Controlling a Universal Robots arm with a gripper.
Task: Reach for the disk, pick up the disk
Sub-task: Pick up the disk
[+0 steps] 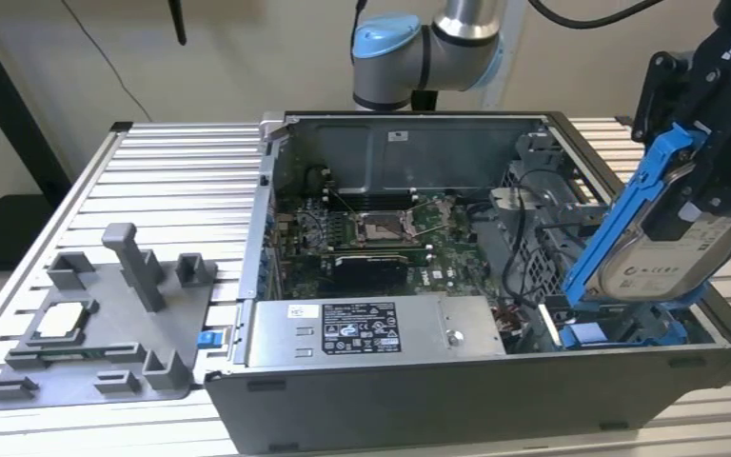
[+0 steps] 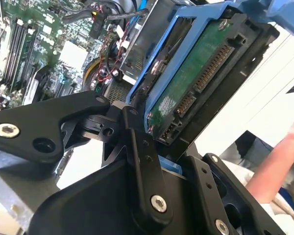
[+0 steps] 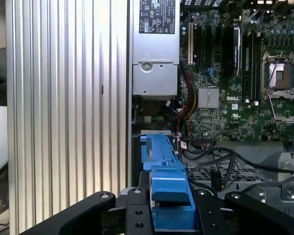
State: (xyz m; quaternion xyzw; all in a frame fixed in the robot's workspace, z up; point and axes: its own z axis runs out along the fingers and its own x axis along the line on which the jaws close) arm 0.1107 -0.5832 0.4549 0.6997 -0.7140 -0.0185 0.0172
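Note:
The disk (image 1: pixel 665 255), a silver-grey drive with a white label in a blue bracket, hangs tilted and nearly on edge above the right end of the open computer case (image 1: pixel 467 400). My black gripper (image 1: pixel 708 176) is shut on its upper part. In the second wrist view the disk (image 2: pixel 196 78) shows its green circuit-board underside and connector, held between my black fingers (image 2: pixel 139 147). In the first wrist view the blue bracket (image 3: pixel 167 188) runs out from between my fingers, with the gripper (image 3: pixel 169 210) shut around it.
Inside the case lie the motherboard (image 1: pixel 379 238), the boxy power supply (image 1: pixel 365 328) and loose cables (image 1: pixel 524 257). A grey fixture (image 1: pixel 99 333) with a square chip stands on the slatted table at the exterior view's left. A person's arm (image 2: pixel 279 156) is nearby.

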